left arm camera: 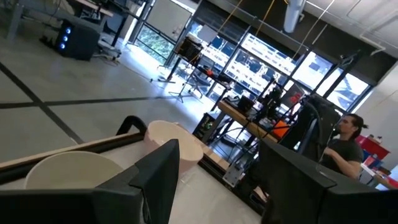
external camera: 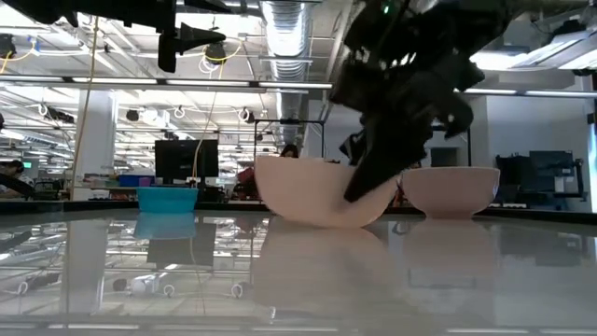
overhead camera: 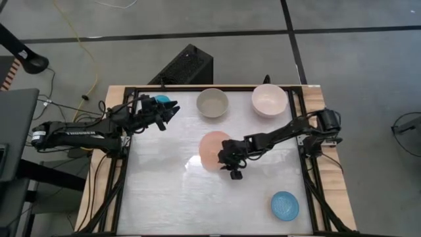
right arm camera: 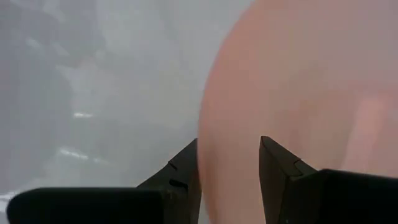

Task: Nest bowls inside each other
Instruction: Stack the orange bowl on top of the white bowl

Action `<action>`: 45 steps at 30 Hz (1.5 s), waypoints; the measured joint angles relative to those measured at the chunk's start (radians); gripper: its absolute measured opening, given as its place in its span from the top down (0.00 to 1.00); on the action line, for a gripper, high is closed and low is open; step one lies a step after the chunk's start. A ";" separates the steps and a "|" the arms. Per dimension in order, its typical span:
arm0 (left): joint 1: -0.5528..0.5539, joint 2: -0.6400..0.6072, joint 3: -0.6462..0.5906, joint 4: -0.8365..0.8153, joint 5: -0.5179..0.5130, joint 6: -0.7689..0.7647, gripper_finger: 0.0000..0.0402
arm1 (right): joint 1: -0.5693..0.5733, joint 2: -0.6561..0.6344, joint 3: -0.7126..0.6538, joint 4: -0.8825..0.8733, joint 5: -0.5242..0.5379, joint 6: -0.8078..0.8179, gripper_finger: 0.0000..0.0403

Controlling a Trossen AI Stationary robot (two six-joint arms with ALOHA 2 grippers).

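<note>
My right gripper [overhead camera: 230, 160] is closing on the salmon-pink bowl [overhead camera: 212, 149], which sits tilted at the table's middle. My left gripper [overhead camera: 170, 110] hovers open at the far left, holding nothing, just beside the bright teal bowl [overhead camera: 160, 100]. The grey-beige bowl [overhead camera: 212, 103] and the cream-white bowl [overhead camera: 268, 100] stand upright on their bases along the far edge. The light blue bowl [overhead camera: 285, 205] stands at the near right. The left wrist view looks past my open left fingers at the grey-beige bowl [left arm camera: 68, 171] and the cream-white bowl [left arm camera: 171, 134]. My right gripper has the salmon-pink bowl's wall at its rim [right arm camera: 227, 177] between its two fingers, one finger [right arm camera: 185, 177] on each side of the wall. The fingers slant down from the table's right. The bowl [external camera: 317, 191] is tilted; whether its underside touches the table cannot be told.
The white table top is framed by a dark rail [overhead camera: 129, 164]. Open surface lies at the near left and in the middle front. A black box [overhead camera: 186, 64] stands on the floor beyond the far edge.
</note>
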 joint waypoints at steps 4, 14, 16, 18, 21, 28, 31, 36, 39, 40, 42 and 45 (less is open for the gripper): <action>0.000 0.000 -0.001 0.000 0.000 -0.004 0.48 | -0.015 0.020 0.004 -0.013 0.003 0.017 0.79; 0.000 0.000 -0.001 0.006 0.000 -0.009 0.48 | -0.088 -0.040 0.054 0.201 -0.061 0.164 0.99; 0.000 0.000 -0.001 0.006 0.000 -0.009 0.48 | -0.109 -0.075 0.055 0.264 -0.061 0.192 0.99; -0.002 0.000 -0.001 0.006 0.006 -0.013 0.48 | -0.130 -0.114 0.056 0.295 -0.040 0.197 0.99; -0.003 0.000 -0.001 0.006 0.011 -0.014 0.48 | -0.161 -0.172 0.056 0.283 0.042 0.186 0.99; -0.003 0.000 -0.001 0.006 0.015 -0.006 0.48 | -0.277 -0.318 0.056 0.070 0.333 0.155 1.00; -0.003 0.000 -0.001 0.006 0.015 -0.004 0.48 | -0.334 -0.366 0.056 -0.071 0.433 0.150 1.00; -0.003 0.000 -0.001 0.006 0.015 -0.004 0.48 | -0.431 -0.424 0.055 -0.275 0.517 0.110 1.00; -0.003 0.000 -0.001 0.005 0.015 -0.003 0.48 | -0.498 -0.445 0.055 -0.347 0.534 0.077 1.00; -0.003 0.000 -0.001 0.004 0.015 -0.003 0.48 | -0.521 -0.447 0.055 -0.370 0.531 0.075 1.00; -0.003 0.000 -0.001 0.001 0.015 -0.003 0.48 | -0.571 -0.445 0.055 -0.413 0.497 0.073 1.00; -0.003 0.000 -0.001 -0.001 0.015 -0.004 0.48 | -0.635 -0.427 0.055 -0.461 0.429 0.072 1.00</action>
